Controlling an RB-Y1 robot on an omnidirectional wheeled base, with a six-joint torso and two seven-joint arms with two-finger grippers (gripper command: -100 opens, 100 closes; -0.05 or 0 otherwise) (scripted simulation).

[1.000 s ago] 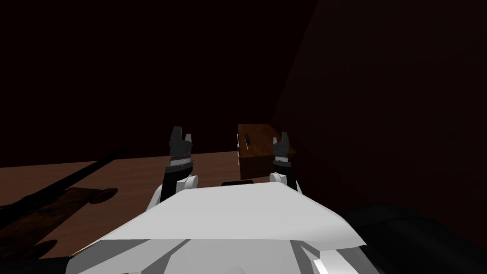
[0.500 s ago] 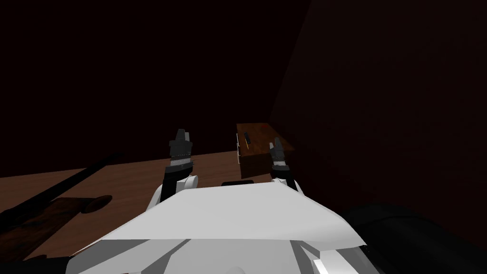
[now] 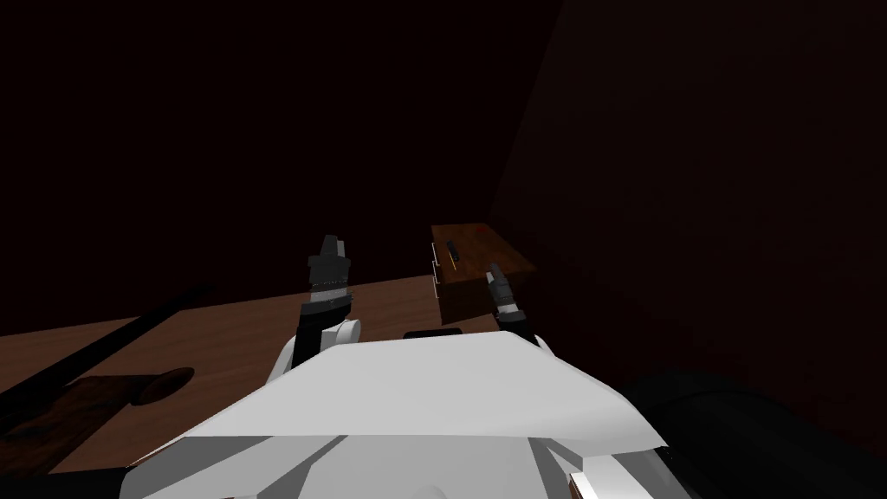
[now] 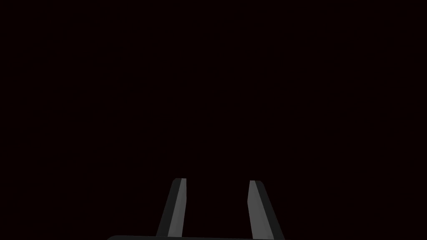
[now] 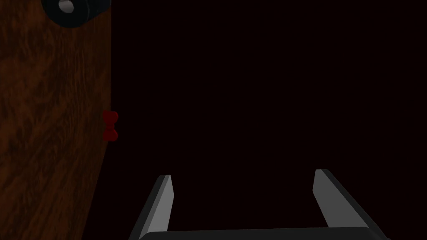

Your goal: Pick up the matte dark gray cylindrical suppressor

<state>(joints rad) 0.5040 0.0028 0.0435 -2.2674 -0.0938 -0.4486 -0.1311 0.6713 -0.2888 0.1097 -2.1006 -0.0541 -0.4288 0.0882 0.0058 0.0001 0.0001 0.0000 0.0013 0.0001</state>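
Wood surface (image 3: 485, 257) (image 5: 50, 146): one, a small brown cabinet in a dim corner, standing on a brown floor (image 3: 242, 325) with dark walls behind and beside it.
Handles (image 3: 432, 252): three, pale, one above the other on the cabinet's front; what lies behind that front cannot be seen.
Dark tube (image 3: 451, 252) (image 5: 77, 6): one, lying flat on top of the surface near the edge above the handles. The right wrist view catches its round end, with a pale bore in the middle.
Yellow sliver (image 3: 454, 262): one, thin, just beside the tube on the same top.
Red piece (image 3: 479, 228) (image 5: 110, 125): one, small and bow-shaped, at the edge of the top, well apart from the tube.
Right hand (image 3: 495, 275) (image 5: 244, 174): one, raised at the near corner of the surface. Its two fingers are spread wide with nothing between them and aim past the wood into darkness; the tube is off to one side, untouched.
Left hand (image 3: 332, 246) (image 4: 217, 180): one, held up over the floor, well apart from the surface. Its two fingers are parted by a narrower gap and hold nothing.
Dark shape (image 3: 160, 385): one oval patch low on the floor to the robot's left, too dim to name.
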